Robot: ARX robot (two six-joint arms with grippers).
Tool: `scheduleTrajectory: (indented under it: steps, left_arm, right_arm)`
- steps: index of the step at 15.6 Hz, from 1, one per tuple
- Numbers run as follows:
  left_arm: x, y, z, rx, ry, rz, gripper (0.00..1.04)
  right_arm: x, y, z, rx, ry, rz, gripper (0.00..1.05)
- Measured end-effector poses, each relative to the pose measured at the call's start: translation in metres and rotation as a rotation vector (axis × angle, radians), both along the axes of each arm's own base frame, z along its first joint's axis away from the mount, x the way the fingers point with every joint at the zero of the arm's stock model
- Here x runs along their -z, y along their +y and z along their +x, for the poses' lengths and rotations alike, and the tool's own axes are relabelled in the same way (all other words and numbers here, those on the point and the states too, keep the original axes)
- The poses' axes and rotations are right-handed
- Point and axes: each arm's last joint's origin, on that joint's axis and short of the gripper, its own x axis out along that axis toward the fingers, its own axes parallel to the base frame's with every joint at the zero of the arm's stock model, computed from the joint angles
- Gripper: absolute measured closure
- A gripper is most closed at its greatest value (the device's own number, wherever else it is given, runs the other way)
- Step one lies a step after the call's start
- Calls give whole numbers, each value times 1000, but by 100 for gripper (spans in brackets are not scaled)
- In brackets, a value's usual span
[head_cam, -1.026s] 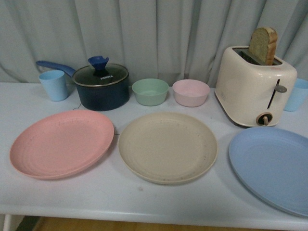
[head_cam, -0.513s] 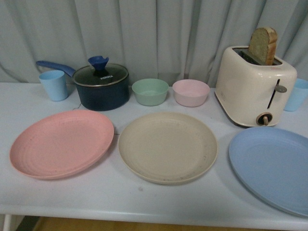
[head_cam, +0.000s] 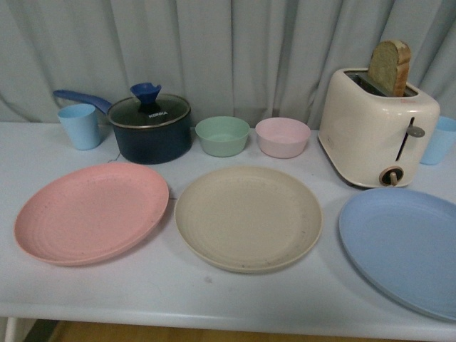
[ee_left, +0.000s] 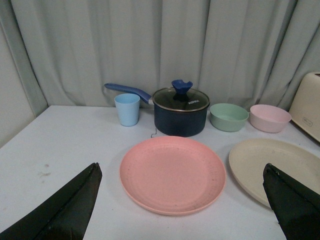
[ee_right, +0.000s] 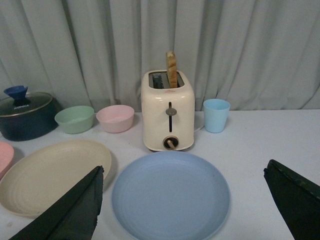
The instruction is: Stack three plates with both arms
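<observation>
Three plates lie flat and separate on the white table (head_cam: 214,303), none stacked. In the front view the beige plate (head_cam: 248,217) sits at the centre, with the pink plate (head_cam: 91,212) just beside it at 9 o'clock. The light blue plate (head_cam: 402,246) lies near it at about 4 o'clock, partly cut off by the picture's edge. From the beige plate, a green bowl (head_cam: 222,135) and a pink bowl (head_cam: 282,137) stand side by side at 12 o'clock. A lidded dark pot (head_cam: 149,128) is at 11 o'clock, with a blue cup (head_cam: 80,125) further out at 10 o'clock. A cream toaster (head_cam: 377,128) holding an upright slice of bread (head_cam: 390,66) stands at 2 o'clock, and a second blue cup (head_cam: 440,140) is just past it. The left gripper (ee_left: 180,167) is above the table with its black fingers (ee_left: 75,205) spread wide, the pink plate showing between them. The right gripper (ee_right: 185,167) is equally wide, its fingers (ee_right: 75,207) framing the light blue plate.
</observation>
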Motion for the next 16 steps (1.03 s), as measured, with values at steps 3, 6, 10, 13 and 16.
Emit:
scheduleTrajectory:
  steps: [3, 6, 10, 13, 16]
  left_arm:
    - [0, 0, 0, 0, 0, 0, 7]
    - [0, 0, 0, 0, 0, 0, 7]
    - [0, 0, 0, 0, 0, 0, 7]
    - [0, 0, 0, 0, 0, 0, 7]
    - [0, 0, 0, 0, 0, 0, 7]
  right_arm:
    - [0, 0, 0, 0, 0, 0, 6]
    - [0, 0, 0, 0, 0, 0, 6]
    - [0, 0, 0, 0, 0, 0, 6]
    - [0, 0, 0, 0, 0, 0, 6]
    - [0, 0, 0, 0, 0, 0, 6]
